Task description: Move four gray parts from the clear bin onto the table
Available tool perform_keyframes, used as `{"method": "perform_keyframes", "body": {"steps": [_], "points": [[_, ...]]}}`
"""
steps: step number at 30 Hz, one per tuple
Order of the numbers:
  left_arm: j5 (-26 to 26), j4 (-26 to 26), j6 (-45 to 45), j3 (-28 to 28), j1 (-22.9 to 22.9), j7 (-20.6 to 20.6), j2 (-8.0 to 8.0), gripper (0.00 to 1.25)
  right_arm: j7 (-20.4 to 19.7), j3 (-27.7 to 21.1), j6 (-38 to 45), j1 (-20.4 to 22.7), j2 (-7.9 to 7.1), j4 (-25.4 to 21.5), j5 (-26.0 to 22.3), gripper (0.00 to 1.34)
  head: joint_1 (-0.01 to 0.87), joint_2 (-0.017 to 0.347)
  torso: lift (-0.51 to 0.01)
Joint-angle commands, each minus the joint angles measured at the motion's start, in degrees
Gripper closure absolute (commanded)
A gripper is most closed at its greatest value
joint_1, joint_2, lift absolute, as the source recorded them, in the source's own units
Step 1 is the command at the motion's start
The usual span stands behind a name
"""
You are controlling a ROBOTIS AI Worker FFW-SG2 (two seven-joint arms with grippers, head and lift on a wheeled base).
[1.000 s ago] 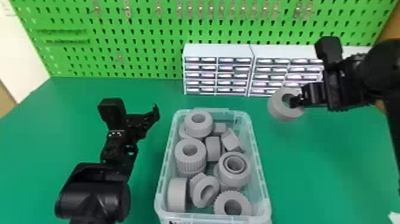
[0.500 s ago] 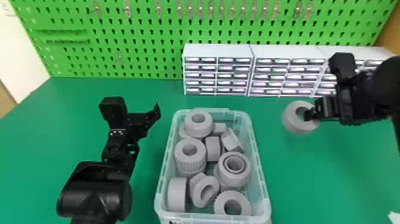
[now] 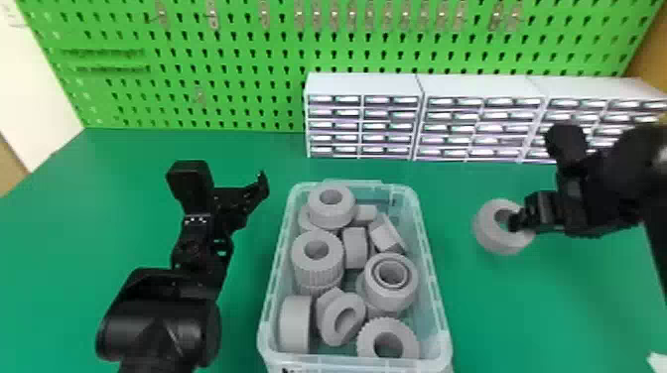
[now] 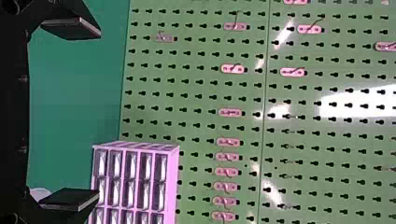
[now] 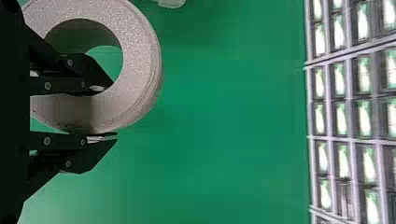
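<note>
In the head view my right gripper (image 3: 521,220) is at the right of the clear bin (image 3: 435,278), shut on a gray ring-shaped part (image 3: 489,230). The right wrist view gives the grip closely: one finger of the gripper (image 5: 105,112) sits inside the hole of the gray part (image 5: 142,70), the other against its outer wall. Several gray parts (image 3: 317,260), round and some ridged, lie in the bin. My left gripper (image 3: 231,181) is parked left of the bin with its fingers wide apart; in the left wrist view nothing is between the fingers of that gripper (image 4: 86,116).
White drawer cabinets (image 3: 365,84) line the back of the green table (image 3: 546,317), behind the bin and the right gripper. A green pegboard (image 3: 238,99) rises along the table's back edge.
My right gripper has moved to the right and nearer the table's front, carrying the gray part away from the bin. The left arm has stayed where it was.
</note>
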Motion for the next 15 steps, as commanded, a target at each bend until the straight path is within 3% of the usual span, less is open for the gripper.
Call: {"method": "perform_keyframes", "body": {"steps": [1, 8, 15], "points": [[0.15, 0.10, 0.00, -0.18, -0.11, 0.03, -0.05, 0.09, 0.00, 0.33, 0.08, 0.48, 0.03, 3.49, 0.00, 1.04, 0.693, 0.072, -0.052], [0.33, 0.19, -0.09, -0.18, -0.11, 0.12, -0.05, 0.09, 0.00, 1.03, 0.08, 1.10, 0.03, 10.26, 0.00, 1.04, 0.693, 0.072, -0.052], [0.33, 0.28, -0.18, -0.18, -0.20, 0.12, -0.05, 0.09, 0.00, 0.77, 0.08, 1.63, 0.03, 13.07, 0.62, 1.04, 0.693, 0.072, -0.052]]}}
